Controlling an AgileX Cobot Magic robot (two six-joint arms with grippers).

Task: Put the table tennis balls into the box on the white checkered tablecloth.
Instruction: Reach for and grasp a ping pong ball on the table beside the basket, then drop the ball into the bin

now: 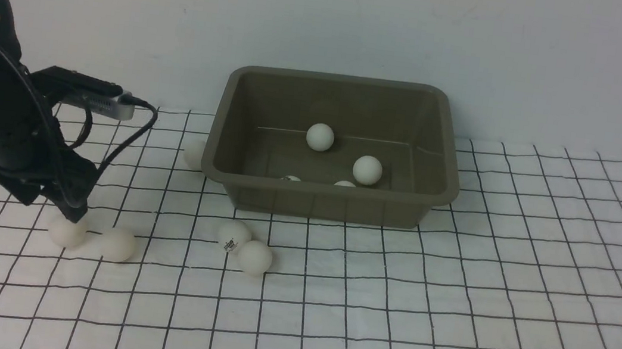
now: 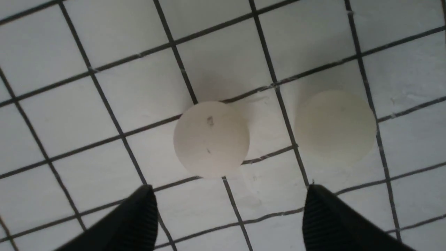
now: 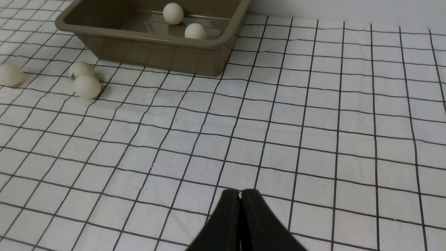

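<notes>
The olive-grey box (image 1: 321, 189) stands on the white checkered tablecloth (image 1: 449, 313) and holds several table tennis balls, among them one at the back (image 1: 320, 137) and one to its right (image 1: 367, 170). Loose balls lie outside: one by the box's left wall (image 1: 194, 153), a touching pair in front (image 1: 234, 235) (image 1: 255, 257), and two at the left (image 1: 67, 231) (image 1: 118, 244). My left gripper (image 1: 68, 214) hovers just over the leftmost ball (image 2: 211, 138). It is open (image 2: 230, 190), the ball lying just beyond its tips. My right gripper (image 3: 240, 192) is shut and empty over bare cloth.
A plain wall runs right behind the box. The left arm's cable loops out between the arm and the box (image 1: 137, 127). In the right wrist view the box (image 3: 139, 35) and the pair of balls (image 3: 87, 86) lie far ahead.
</notes>
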